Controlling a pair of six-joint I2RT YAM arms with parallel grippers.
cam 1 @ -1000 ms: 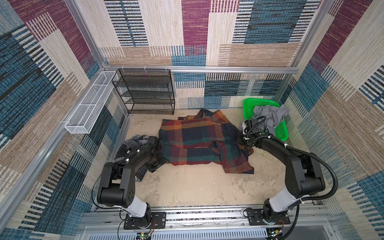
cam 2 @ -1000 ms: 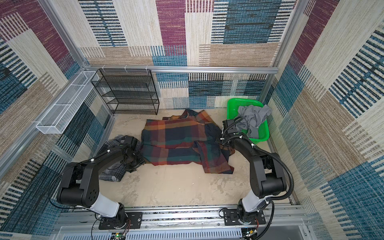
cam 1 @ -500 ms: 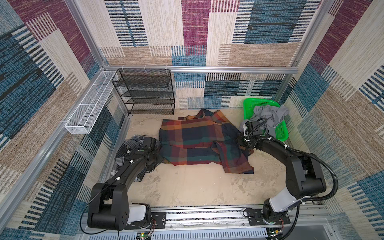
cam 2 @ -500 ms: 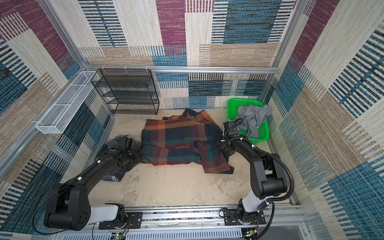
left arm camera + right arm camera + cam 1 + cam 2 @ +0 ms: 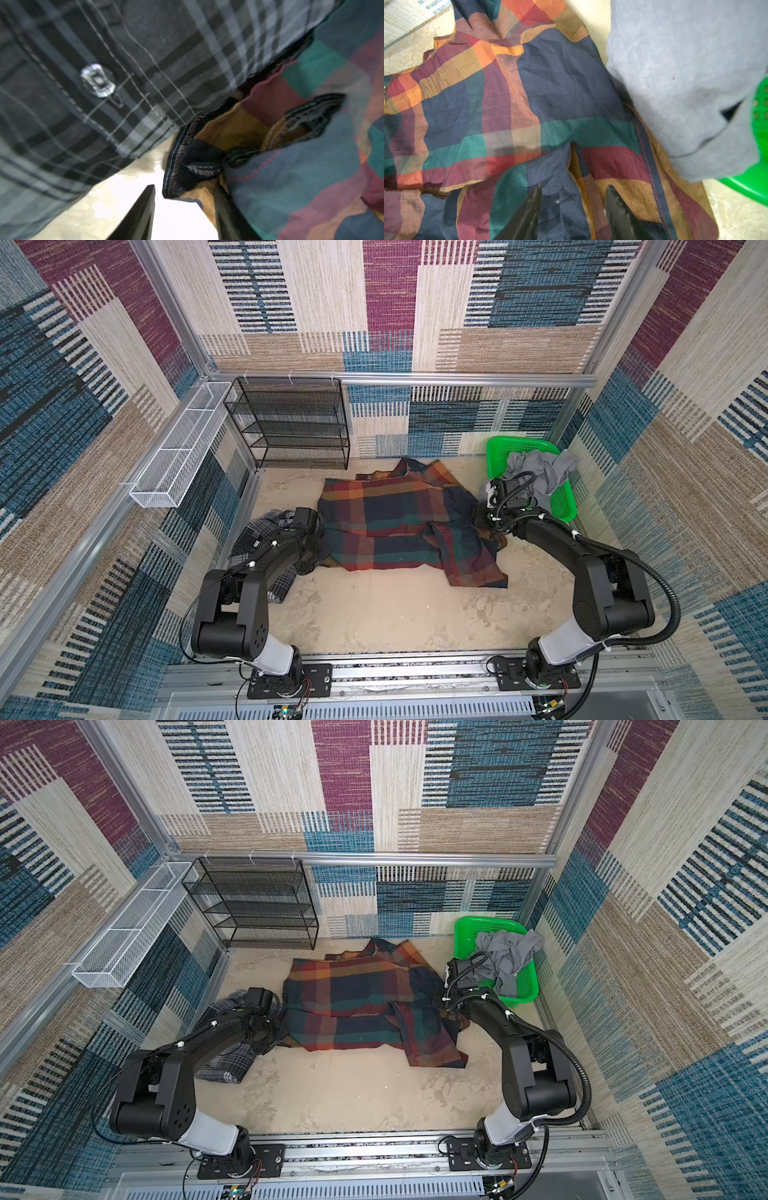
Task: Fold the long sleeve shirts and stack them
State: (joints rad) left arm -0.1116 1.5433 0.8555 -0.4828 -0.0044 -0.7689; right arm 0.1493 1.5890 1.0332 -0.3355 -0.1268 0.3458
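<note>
At the left and right edges of the large plaid shirt (image 5: 386, 522), lying on the table (image 5: 395, 614), my left gripper (image 5: 185, 187) and right gripper (image 5: 574, 186) had jaws apart, so I judged both should pinch one layer evenly.

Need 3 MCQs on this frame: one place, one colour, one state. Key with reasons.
1. The basket sits:
A) front left
B) front middle
C) back right corner

2. The cloth in the basket is:
A) grey
B) red
C) yellow

3. The colourful shirt is:
A) folded into a neat square
B) spread out and rumpled on the table
C) hanging up

Key:
1 C: both top views show it at the far wall on the right.
2 A: plain grey folds spill over the rim.
3 B: it lies open with loose, creased flaps.
</note>
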